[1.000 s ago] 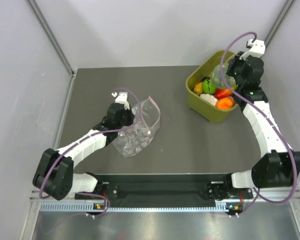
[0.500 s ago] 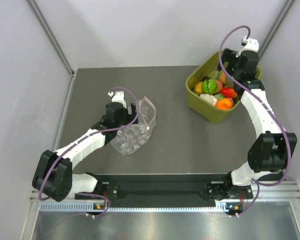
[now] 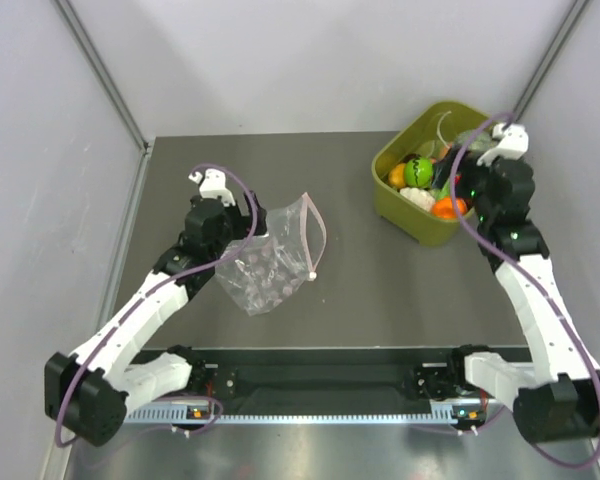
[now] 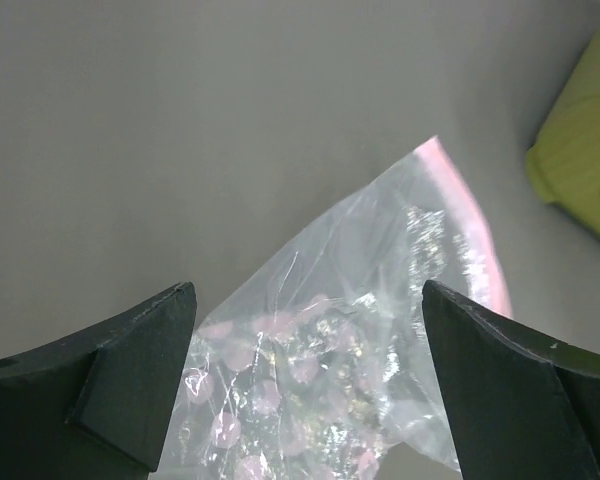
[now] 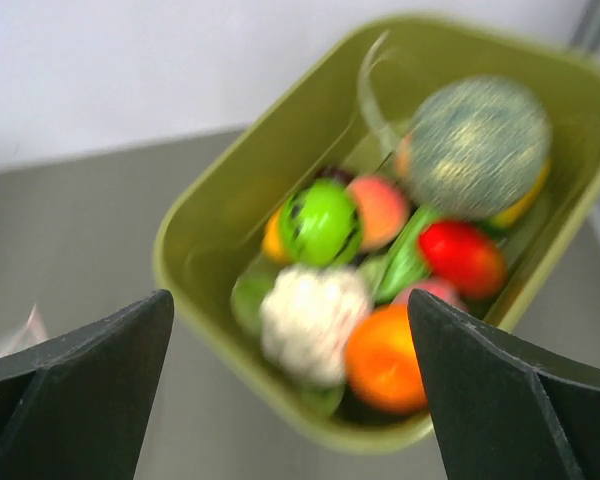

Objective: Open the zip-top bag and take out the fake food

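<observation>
The zip-top bag (image 3: 270, 262) lies crumpled on the dark table, clear with pale pink speckles, its pink zip strip (image 3: 316, 232) along the right edge. My left gripper (image 3: 232, 240) hovers just left of it, open; in the left wrist view the bag (image 4: 360, 350) sits between and below the spread fingers (image 4: 130, 370), untouched. The fake food (image 3: 425, 185) fills the olive tub (image 3: 392, 200): a green ball (image 5: 320, 220), an orange (image 5: 385, 360), red and peach pieces. My right gripper (image 3: 458, 188) stands open over the tub's right side, holding nothing.
The tub (image 5: 230, 190) also holds a white cauliflower (image 5: 310, 320), a speckled melon (image 5: 475, 145) and a curl of clear plastic (image 5: 372, 95). A tub corner (image 4: 585, 170) shows at the right of the left wrist view. Pale walls close in the table.
Both grippers have gone from shut to open. The left one let go of the bag and drew back left. The right one pulled back from the tub's far side toward its near right.
</observation>
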